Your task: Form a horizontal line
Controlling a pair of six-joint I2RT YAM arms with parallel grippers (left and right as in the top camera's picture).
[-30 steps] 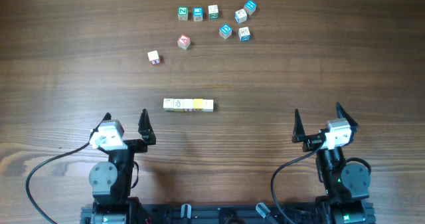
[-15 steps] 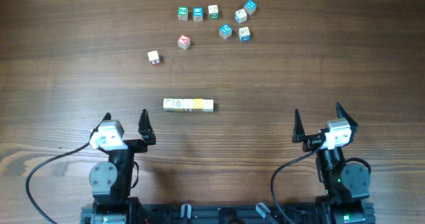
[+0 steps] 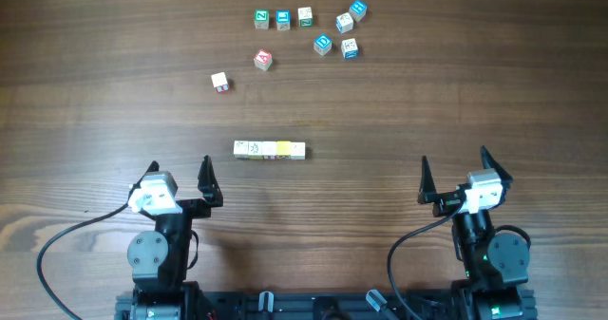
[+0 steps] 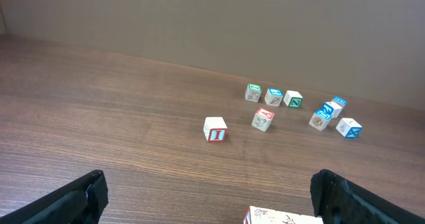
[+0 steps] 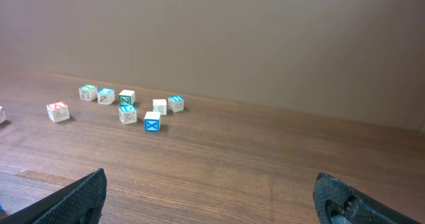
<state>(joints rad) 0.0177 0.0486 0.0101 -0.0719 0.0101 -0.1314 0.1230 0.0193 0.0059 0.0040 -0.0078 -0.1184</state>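
Left claw: left claw (image 3: pixel 179 171), black, two fingers, fully released, jaws wide apart. It holds nothing and touches nothing. It hangs over bare wood near the front edge, left side.
Right claw: right claw (image 3: pixel 454 165), same build, also spread to the full. Nothing betw. its fingers, no contact w/ any cube. Near the front edge, right side.
Count, claws: 2, both empty.
Count, cubes in row: seems 5, but the borders betw. them are faint from above, so not sure.
Count, loose cubes: 9.
Row: horizontal line of small wooden alphabet cubes (image 3: pixel 270 149), cream/white tops w/ one yellow, 2nd from the right end. The cubes touch side to side, straight, parallel to the front edge. It lies on the brown wooden table (image 3: pixel 456 83) approx. in the middle, ahead of the left claw and a bit to its right, well apart from both claws. In the left wrist view only a part of it shows, at the bottom border.
Loose group, far side: green-faced cube (image 3: pixel 261 19), blue-faced cube (image 3: pixel 283 19) and white cube w/ green mark (image 3: pixel 305 16) stand close together in a short row. Right of them, four scattered cubes (image 3: pixel 344 22), blue or white faced, near each other.
Loose, red marks: 2 cubes, red-topped cube (image 3: pixel 263 60) and white cube w/ red mark (image 3: pixel 219 82), betw. the far group and the row, left of centre, apart from one another.
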